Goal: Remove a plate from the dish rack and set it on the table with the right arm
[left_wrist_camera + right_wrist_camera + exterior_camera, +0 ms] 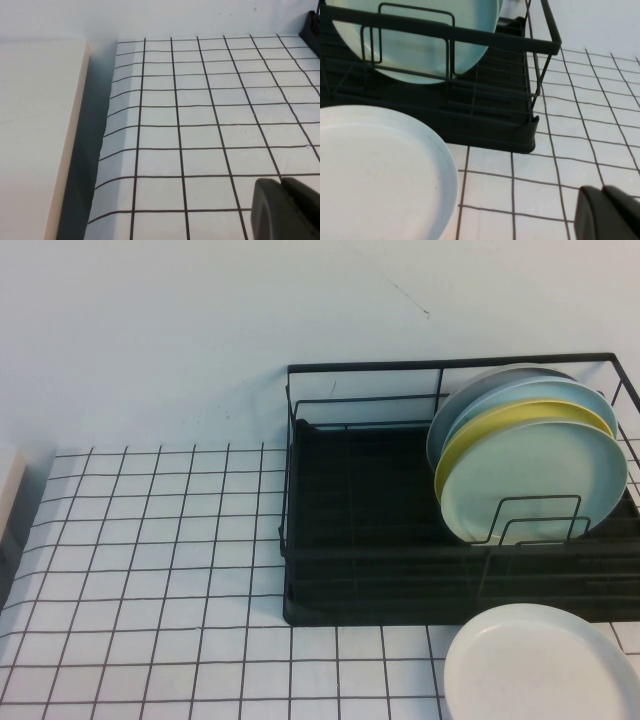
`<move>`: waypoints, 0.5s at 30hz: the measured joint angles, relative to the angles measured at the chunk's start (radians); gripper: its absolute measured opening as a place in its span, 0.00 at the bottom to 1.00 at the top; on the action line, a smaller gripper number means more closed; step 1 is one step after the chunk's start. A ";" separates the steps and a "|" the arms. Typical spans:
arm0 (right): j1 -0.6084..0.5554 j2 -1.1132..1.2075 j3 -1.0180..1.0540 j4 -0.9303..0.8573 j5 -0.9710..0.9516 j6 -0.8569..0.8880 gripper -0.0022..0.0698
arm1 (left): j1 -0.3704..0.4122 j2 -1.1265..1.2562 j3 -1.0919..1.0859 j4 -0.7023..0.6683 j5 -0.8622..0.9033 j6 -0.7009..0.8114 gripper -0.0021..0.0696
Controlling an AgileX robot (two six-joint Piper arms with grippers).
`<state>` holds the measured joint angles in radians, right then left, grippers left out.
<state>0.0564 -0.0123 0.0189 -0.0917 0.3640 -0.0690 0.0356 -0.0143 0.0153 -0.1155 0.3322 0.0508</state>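
Observation:
The white plate [545, 665] lies flat on the gridded table [150, 570], just in front of the black wire dish rack [340, 540] at its right end. The right wrist view shows the plate [375, 170] lying free beside the rack [485, 120]. My right gripper [602, 189] is shut and empty, hovering over bare table [540, 195] a little way from the plate's rim. My left gripper [281, 181] is shut with nothing in it, above the table [200, 125] far to the left. Neither arm appears in the high view.
Several plates stand upright in the rack's right half: a mint-green one [535, 480] in front, then yellow [500, 420] and pale blue [560, 395]. The rack's left half holds nothing. A cream board [35, 135] lies past the table's left edge.

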 joint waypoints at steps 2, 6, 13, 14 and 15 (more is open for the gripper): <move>-0.011 0.000 0.000 0.004 -0.001 0.000 0.03 | 0.000 0.000 0.000 0.000 0.000 0.000 0.02; -0.021 0.000 0.000 0.006 -0.001 0.000 0.03 | 0.000 0.000 0.000 0.000 0.000 0.000 0.02; -0.021 0.000 0.000 0.021 -0.003 0.000 0.03 | 0.000 0.000 0.000 0.000 0.000 0.000 0.02; -0.021 0.000 0.000 0.024 -0.002 0.000 0.03 | 0.000 0.000 0.000 0.000 0.000 0.000 0.02; -0.021 0.000 0.000 0.028 -0.002 0.000 0.03 | 0.000 0.000 0.000 0.000 0.000 0.000 0.02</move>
<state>0.0356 -0.0123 0.0189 -0.0635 0.3616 -0.0690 0.0356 -0.0143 0.0153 -0.1155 0.3322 0.0508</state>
